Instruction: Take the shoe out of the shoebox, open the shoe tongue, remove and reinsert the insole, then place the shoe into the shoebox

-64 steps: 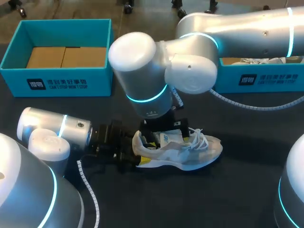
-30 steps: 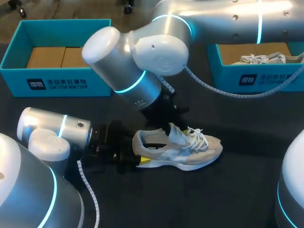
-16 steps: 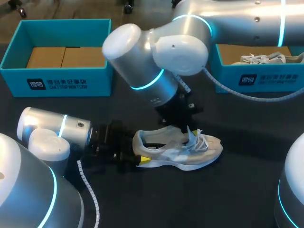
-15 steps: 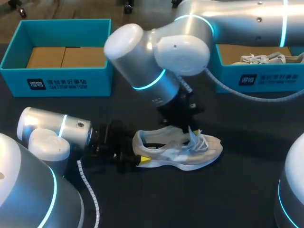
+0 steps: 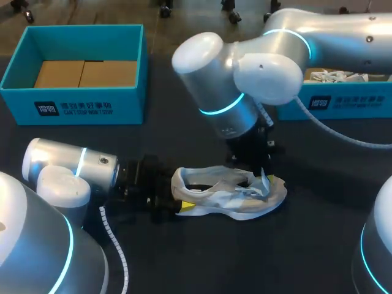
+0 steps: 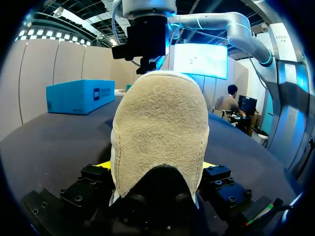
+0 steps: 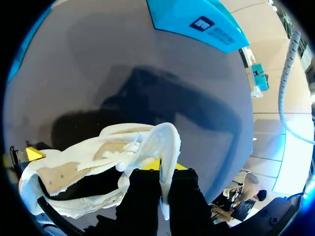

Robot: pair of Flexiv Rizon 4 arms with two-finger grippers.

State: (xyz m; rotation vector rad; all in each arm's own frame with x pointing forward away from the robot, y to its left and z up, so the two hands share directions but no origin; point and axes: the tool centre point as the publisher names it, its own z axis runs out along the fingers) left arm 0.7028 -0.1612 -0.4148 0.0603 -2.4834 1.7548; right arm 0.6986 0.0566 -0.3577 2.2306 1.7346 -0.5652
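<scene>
Looks to be at the second step: shoe out, tongue being opened; insole removal, reinsertion and boxing judged still to do. On the dark table (image 5: 318, 245), left shoebox (image 5: 79, 110) holding only a cardboard liner (image 5: 86, 73); right shoebox (image 5: 343, 104) holding another white shoe (image 5: 337, 76). Between them, on the table, the shoe (image 5: 220, 199). Left gripper (image 5: 166, 197) clamped on its heel; right gripper (image 5: 262, 171) pinching the tongue (image 7: 165, 142), bent toward the toe.

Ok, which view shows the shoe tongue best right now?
Right wrist view: the tongue shows clearly, held between the right tool's fingers. Head view shows only its tip under the right arm. Left wrist view shows just the shoe's heel.
</scene>
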